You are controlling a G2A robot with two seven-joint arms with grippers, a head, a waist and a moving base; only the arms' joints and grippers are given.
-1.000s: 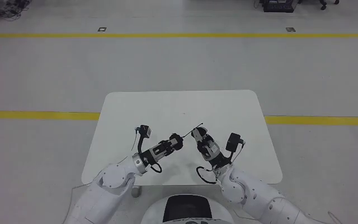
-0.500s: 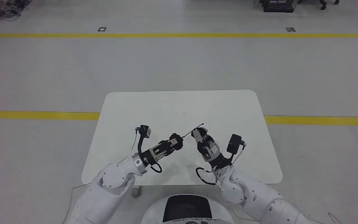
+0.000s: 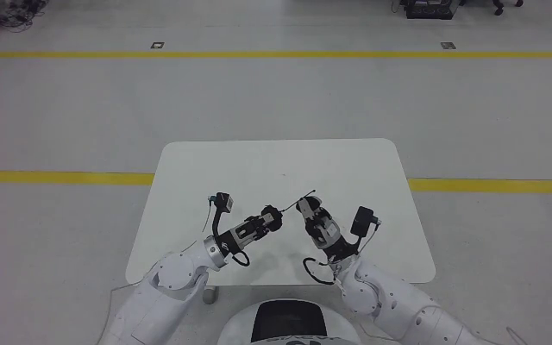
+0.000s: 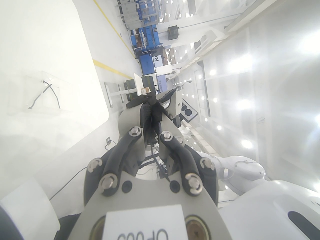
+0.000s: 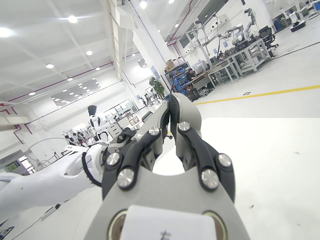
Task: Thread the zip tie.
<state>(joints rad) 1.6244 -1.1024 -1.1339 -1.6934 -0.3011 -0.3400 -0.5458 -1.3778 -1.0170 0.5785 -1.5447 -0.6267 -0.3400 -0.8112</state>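
1. The zip tie is held in the air above the counter, its thin black strap pinched in the closed jaws of the right gripper, with a free end standing out past their tips.
2. The left gripper is seen just beside the right one, tips nearly meeting. Its jaws are closed on a dark piece, judged to be the tie's head end, though no slot can be made out.
3. The strap's long axis is laid along the line from the left jaws, across the tips of the right jaws and beyond them.
4. The coming move is judged to turn on that free end, which points away from the left jaws and must be brought round to them.
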